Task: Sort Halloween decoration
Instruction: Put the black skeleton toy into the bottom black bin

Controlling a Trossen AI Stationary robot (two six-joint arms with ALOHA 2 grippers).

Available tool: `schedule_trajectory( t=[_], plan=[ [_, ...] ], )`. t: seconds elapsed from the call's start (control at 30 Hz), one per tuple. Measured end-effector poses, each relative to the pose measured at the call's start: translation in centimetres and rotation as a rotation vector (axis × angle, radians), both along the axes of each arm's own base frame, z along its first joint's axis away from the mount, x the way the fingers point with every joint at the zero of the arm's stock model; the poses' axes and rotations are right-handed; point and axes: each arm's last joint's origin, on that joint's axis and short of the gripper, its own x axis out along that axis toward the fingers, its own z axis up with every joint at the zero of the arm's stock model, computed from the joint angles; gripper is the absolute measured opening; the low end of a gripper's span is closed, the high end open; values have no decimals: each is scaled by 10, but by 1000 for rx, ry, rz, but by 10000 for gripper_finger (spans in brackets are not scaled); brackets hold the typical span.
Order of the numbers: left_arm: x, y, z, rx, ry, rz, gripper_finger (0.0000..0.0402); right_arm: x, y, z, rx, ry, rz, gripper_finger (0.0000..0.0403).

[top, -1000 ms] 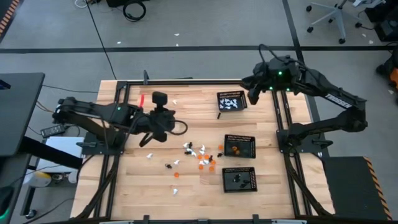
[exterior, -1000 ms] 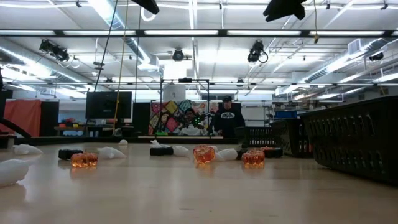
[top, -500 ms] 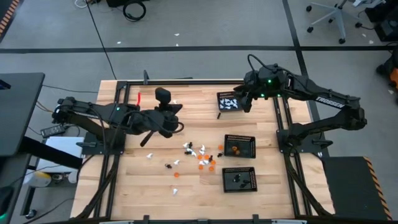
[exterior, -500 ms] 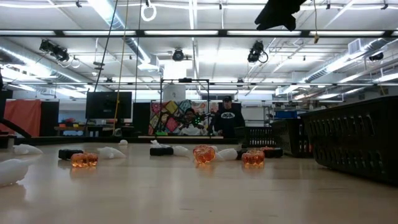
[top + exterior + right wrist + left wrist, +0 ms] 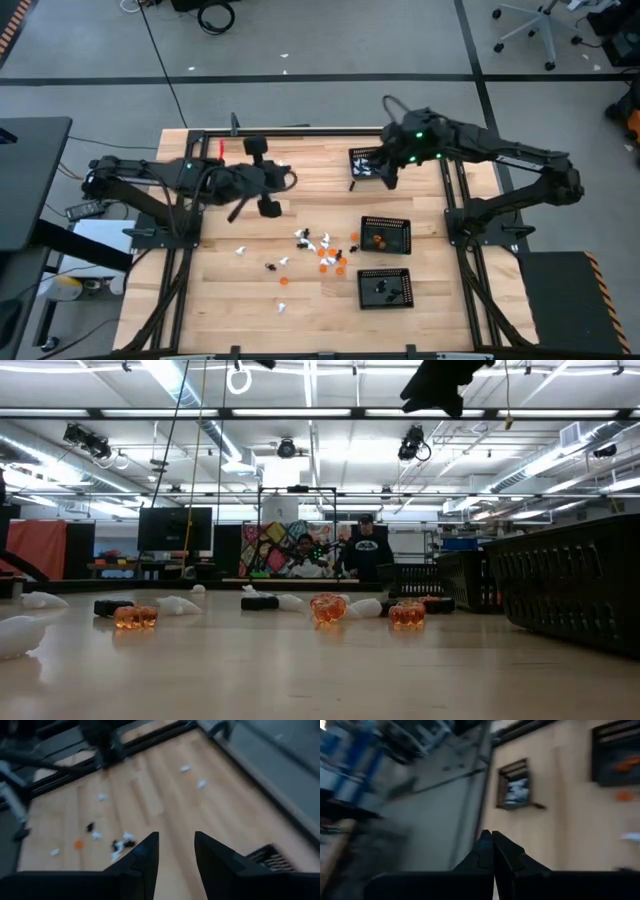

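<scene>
Right hand [image 5: 384, 170], fingers parted and empty, hovering beside the white-figure tray [image 5: 371, 163]; left hand [image 5: 268, 205] pinched closed, empty. Next: reaching for the loose figures [image 5: 318, 250] on the desk.

Grey floor [image 5: 320, 60], office chair [image 5: 528, 28] — ceiling strip lights [image 5: 180, 382]

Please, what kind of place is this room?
Probably a robotics lab or workshop: a wooden table in a metal frame carries two robot arms, cables and an office chair sit on the grey floor, and monitors stand behind under open ceilings.
</scene>
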Motion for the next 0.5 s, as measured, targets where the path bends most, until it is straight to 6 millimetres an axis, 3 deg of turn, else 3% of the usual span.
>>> schedule_trajectory(
  t=[0.1, 0.2, 0.37, 0.5],
  plan=[
    [-8, 4, -14, -126, -9, -78, 0, 19, 7, -15, 45, 57, 55, 130],
    [-17, 5, -40, -193, -37, -115, 0, 40, 18, -33, 64, 130, 111, 130],
    [-34, 3, -91, -398, -246, -137, 0, 68, 31, -64, 82, 246, 167, 130],
    [-43, 0, -133, -635, -429, -86, 0, 82, 29, -88, 62, 348, 207, 130]
  ],
)
